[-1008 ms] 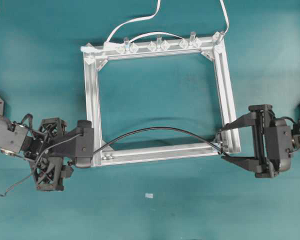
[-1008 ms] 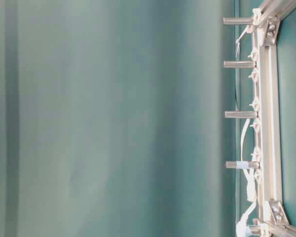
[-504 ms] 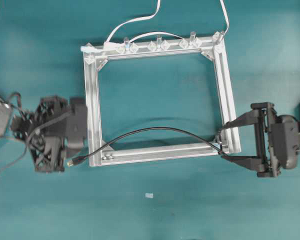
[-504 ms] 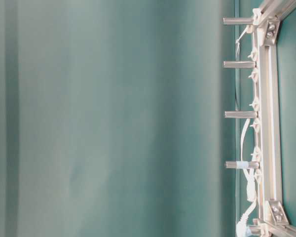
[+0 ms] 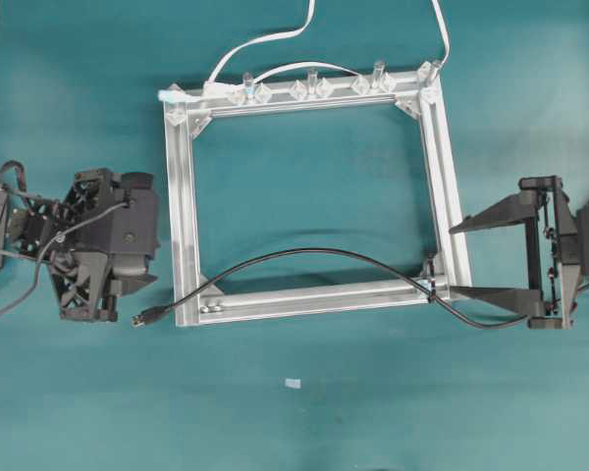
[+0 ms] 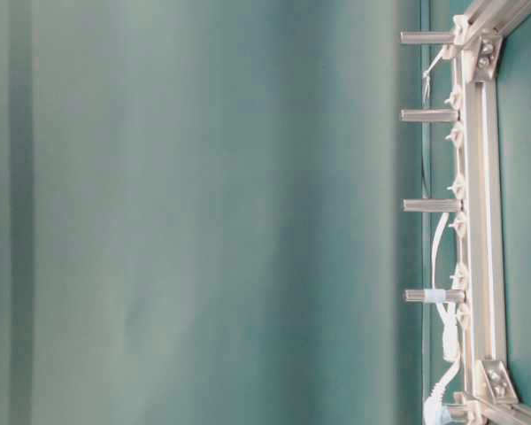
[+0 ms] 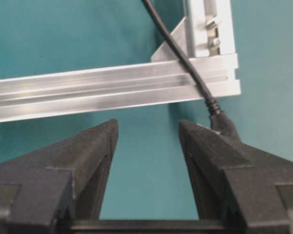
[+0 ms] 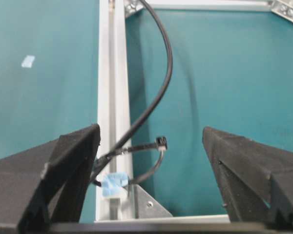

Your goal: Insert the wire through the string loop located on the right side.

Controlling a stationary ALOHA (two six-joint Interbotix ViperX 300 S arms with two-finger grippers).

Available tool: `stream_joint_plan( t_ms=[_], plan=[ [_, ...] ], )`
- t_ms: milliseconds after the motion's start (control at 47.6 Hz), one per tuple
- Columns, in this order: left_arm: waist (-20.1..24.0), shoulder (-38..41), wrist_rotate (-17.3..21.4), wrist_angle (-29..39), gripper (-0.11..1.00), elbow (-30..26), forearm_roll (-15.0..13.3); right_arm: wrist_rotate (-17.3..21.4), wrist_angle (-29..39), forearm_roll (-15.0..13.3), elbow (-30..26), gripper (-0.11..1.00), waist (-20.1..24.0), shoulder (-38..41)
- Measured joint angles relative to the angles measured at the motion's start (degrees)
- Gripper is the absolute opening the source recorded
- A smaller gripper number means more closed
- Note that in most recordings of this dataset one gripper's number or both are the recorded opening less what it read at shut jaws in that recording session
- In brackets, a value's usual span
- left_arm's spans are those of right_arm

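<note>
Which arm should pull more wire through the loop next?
Right, likely. Its open claw faces the thin dark string loop, beside the black wire's threaded end. Left claw is far off.

No legible text, labels, numbers — any view.

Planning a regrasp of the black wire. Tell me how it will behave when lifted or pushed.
The wire probably behaves floppy: it lies in a loose arc across the aluminium frame. It looks light, so a push likely slides it. Its plug end lies free on the mat and would likely trail or swing.
</note>
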Motion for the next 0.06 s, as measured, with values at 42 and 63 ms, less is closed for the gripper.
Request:
stream_joint_plan(
  t_ms=[42, 63],
  plan=[
    [0.26, -0.18, 0.09, -1.41, 0.54, 0.62, 0.0, 0.0, 0.09, 0.09, 0.09, 0.92, -0.09, 0.0],
    [0.44, -0.26, 0.09, -2.02, 0.54, 0.79, 0.0, 0.0, 0.09, 0.09, 0.09, 0.92, -0.26, 0.0]
  ],
)
